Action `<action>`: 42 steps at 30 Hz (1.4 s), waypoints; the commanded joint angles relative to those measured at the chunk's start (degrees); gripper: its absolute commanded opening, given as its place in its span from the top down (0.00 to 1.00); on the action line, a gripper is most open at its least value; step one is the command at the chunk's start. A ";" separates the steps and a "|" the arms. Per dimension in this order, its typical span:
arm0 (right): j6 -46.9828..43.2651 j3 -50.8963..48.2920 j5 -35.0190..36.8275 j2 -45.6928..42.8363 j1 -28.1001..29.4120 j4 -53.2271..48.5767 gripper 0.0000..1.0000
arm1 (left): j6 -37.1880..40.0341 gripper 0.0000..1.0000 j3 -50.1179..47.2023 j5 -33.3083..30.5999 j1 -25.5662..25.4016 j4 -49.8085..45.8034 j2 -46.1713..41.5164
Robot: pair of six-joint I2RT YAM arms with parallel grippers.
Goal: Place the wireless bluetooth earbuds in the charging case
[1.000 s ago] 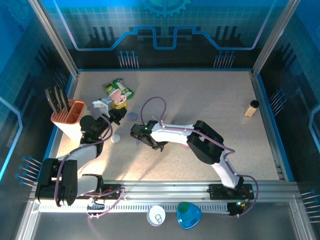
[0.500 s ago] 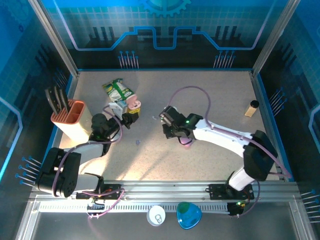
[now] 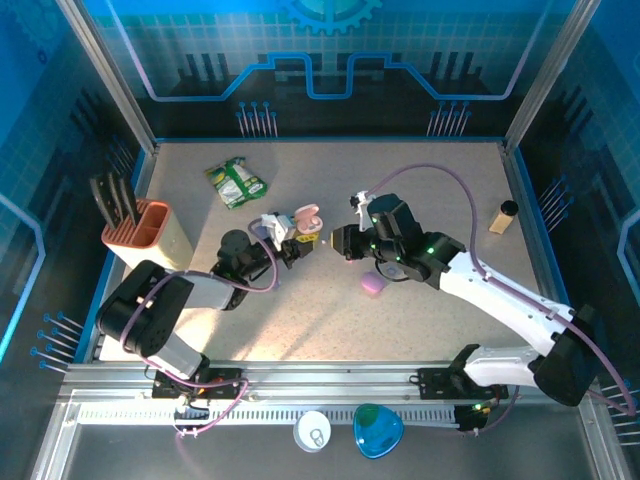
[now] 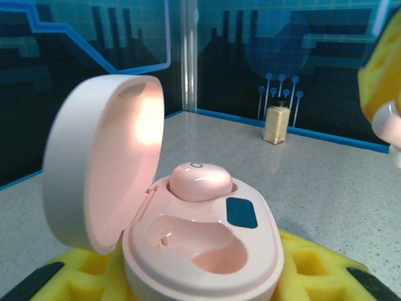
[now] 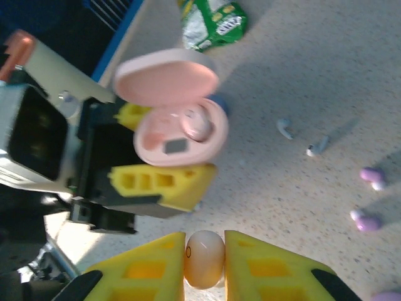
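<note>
The pink charging case (image 4: 207, 251) stands with its lid (image 4: 103, 163) open, and my left gripper (image 3: 297, 237) is shut on its base between yellow fingers (image 5: 163, 185). One pinkish earbud (image 4: 200, 182) sits in the far slot; the near slot (image 4: 203, 241) is empty. My right gripper (image 5: 204, 254) is shut on a second pinkish earbud (image 5: 204, 258), a short way right of the case (image 3: 306, 217) and facing it. The right gripper (image 3: 334, 241) hovers above the table, with a finger (image 4: 379, 75) at the left wrist view's right edge.
Two white earbuds (image 5: 285, 128) (image 5: 318, 147) and two lavender ones (image 5: 373, 175) (image 5: 366, 219) lie loose on the table. A purple case (image 3: 372, 284) sits under the right arm. A green packet (image 3: 237, 182), an orange knife holder (image 3: 148, 238) and a small bottle (image 3: 503, 217) stand further off.
My left gripper carried the open pink case rightward toward the table's middle. My right arm lifted its gripper and turned it and now faces the case with the earbud.
</note>
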 commanded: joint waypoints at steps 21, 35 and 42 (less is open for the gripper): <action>-1.27 3.30 -7.11 6.16 -2.20 8.90 0.78 | 5.42 0.70 2.72 0.65 -6.83 6.00 4.20; 1.70 1.61 -7.78 8.01 -2.87 14.25 0.79 | 3.20 0.70 2.74 -0.08 -6.79 7.54 4.98; 2.68 0.48 -7.04 9.05 -2.88 13.79 0.77 | 2.14 0.70 3.34 -2.35 -6.81 6.40 3.76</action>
